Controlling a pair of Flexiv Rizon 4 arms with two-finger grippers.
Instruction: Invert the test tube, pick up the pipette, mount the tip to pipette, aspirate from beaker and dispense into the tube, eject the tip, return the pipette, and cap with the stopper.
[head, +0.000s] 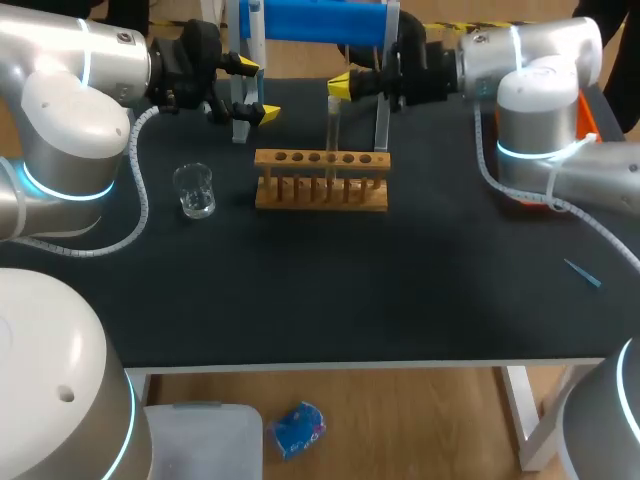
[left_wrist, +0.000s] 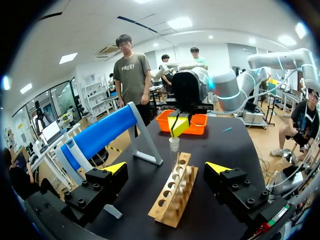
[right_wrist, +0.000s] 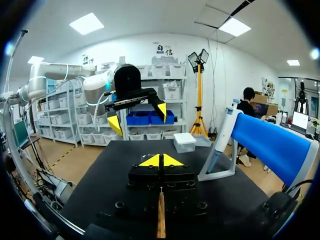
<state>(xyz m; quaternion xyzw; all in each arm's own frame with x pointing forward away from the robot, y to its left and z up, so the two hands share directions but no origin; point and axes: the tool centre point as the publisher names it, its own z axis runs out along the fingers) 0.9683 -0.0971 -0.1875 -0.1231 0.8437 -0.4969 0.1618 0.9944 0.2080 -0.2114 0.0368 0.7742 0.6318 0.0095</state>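
1. Right hand (head: 340, 87): shut at the test tube's mouth. The tube stands upright in a hole of the wooden rack (head: 320, 180).
2. Left hand (head: 256, 89): released, fingers wide apart, nothing between them. Hovers beside the pipette stand (head: 310, 20) and faces the tube. Probably parked there after the pipette's return.
3. Pipette (right_wrist: 224, 131): hangs on the stand at the back of the tabletop (head: 350, 300), within reach of the left hand.
4. Beaker (head: 193, 190): stands on the left side, apart from the rack, with what looks like a little clear liquid in it. Open space around it suits aspirating from above.
5. Pipette tip (head: 582, 273): lies loose near the right edge, well apart from everything else, not mounted.
6. Stopper: not made out in any view.
7. Stage, as a judgement: late, perhaps with the stopper on the tube and being pressed down.
8. Next move likely needs a small press down, keeping the tube in the rack.
9. Risks: knocking the tube against the rack, or a smooth glass tube slipping in a narrow pinch.
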